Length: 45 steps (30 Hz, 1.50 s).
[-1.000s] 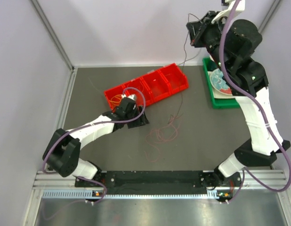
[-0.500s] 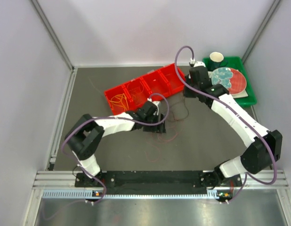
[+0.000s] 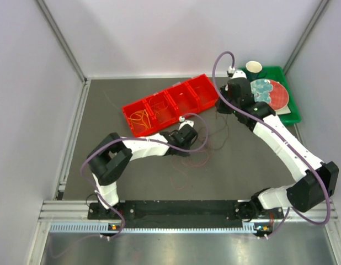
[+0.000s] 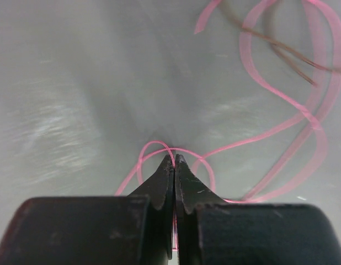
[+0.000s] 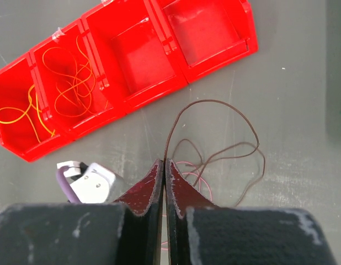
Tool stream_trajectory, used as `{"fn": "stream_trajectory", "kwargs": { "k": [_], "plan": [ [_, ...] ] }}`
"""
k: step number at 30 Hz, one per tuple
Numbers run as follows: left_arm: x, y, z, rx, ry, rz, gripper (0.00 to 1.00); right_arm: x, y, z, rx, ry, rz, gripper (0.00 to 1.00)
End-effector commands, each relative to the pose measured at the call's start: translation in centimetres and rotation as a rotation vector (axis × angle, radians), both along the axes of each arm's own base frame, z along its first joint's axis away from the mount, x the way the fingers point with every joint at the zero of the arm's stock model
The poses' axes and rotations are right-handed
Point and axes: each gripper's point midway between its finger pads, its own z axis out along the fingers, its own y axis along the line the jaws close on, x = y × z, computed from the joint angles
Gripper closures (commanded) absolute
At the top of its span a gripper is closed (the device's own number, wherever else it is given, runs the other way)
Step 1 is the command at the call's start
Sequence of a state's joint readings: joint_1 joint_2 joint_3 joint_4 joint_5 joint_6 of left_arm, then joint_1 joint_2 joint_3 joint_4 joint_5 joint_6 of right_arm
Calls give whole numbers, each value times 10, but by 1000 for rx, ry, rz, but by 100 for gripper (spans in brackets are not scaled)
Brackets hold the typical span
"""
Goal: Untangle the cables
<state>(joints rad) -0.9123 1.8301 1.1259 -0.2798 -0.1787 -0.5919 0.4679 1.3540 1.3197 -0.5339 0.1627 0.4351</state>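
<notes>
Just in front of the red tray (image 5: 107,83), on the bench (image 3: 132,160), the left end effector (image 4: 174,161) is clenched on a pink cable (image 4: 245,52). Beside the tray's right end, the right end effector (image 5: 164,164) pinches a dark maroon cable (image 5: 212,101). Orange cables (image 5: 71,83) lie inside the tray's left compartments.

Readable text: none in any of the three views.
Red bin (image 3: 191,95), 12 o'clock on the worktop (image 3: 242,165): plain walls, no lettering to make out.
Green tray (image 3: 292,113), 2 o'clock: no legible label.
Ruled strip (image 3: 181,227) on the rail, 6 o'clock: fine marks, too small to read.
</notes>
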Motion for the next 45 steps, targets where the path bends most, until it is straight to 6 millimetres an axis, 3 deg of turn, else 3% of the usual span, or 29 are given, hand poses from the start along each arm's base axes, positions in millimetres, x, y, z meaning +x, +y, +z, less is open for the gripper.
{"fn": "stream_trajectory", "kwargs": {
  "k": [1, 4, 5, 7, 8, 10, 11, 13, 14, 17, 20, 23, 26, 28, 31, 32, 34, 35, 40, 45],
  "plan": [
    [23, 30, 41, 88, -148, 97, 100, 4, -1, 19, 41, -59, -12, 100],
    [28, 58, 80, 130, -243, 129, 100, 5, -4, 18, 34, -55, -19, 100],
    [27, 66, 102, 108, -275, 137, 100, 7, -4, 18, 36, -58, -22, 100],
    [30, 85, 120, 102, -305, 154, 100, 9, -5, 14, 33, -49, -24, 100],
    [30, 92, 141, 57, -338, 165, 100, 11, -5, 12, 35, -49, -29, 100],
    [36, 115, 155, 39, -349, 207, 100, 13, -7, 2, 35, -32, -41, 100],
    [34, 123, 172, -9, -365, 219, 100, 14, -7, -3, 40, -24, -55, 100],
    [41, 148, 186, -41, -378, 286, 100, 16, -12, -19, 38, -10, -77, 100],
    [40, 156, 205, -90, -413, 311, 100, 16, -11, -24, 50, 2, -79, 100],
    [39, 173, 242, -203, -495, 367, 100, 14, -10, -49, 46, 53, -75, 100],
    [36, 182, 260, -265, -532, 419, 100, 13, -17, -75, 13, 105, -111, 100],
    [34, 187, 264, -277, -546, 449, 100, 13, -31, -103, -3, 181, -166, 100],
    [34, 190, 261, -272, -543, 445, 100, 10, -23, -110, 22, 189, -125, 100],
    [34, 181, 256, -291, -518, 411, 100, 4, -2, -111, 87, 207, -17, 100],
    [35, 176, 249, -291, -498, 404, 100, -8, 27, -120, 98, 218, 105, 76],
    [36, 175, 247, -288, -494, 400, 100, -13, 36, -130, 54, 230, 144, 58],
    [38, 174, 248, -295, -498, 398, 100, -17, 44, -137, 19, 240, 187, 42],
    [38, 172, 249, -300, -496, 392, 100, -18, 46, -145, -17, 252, 210, 39],
    [42, 163, 240, -312, -468, 379, 100, -31, 57, -169, -115, 279, 296, 38],
    [44, 160, 234, -321, -459, 381, 100, -44, 52, -185, -219, 251, 368, 41]
  ]
}}
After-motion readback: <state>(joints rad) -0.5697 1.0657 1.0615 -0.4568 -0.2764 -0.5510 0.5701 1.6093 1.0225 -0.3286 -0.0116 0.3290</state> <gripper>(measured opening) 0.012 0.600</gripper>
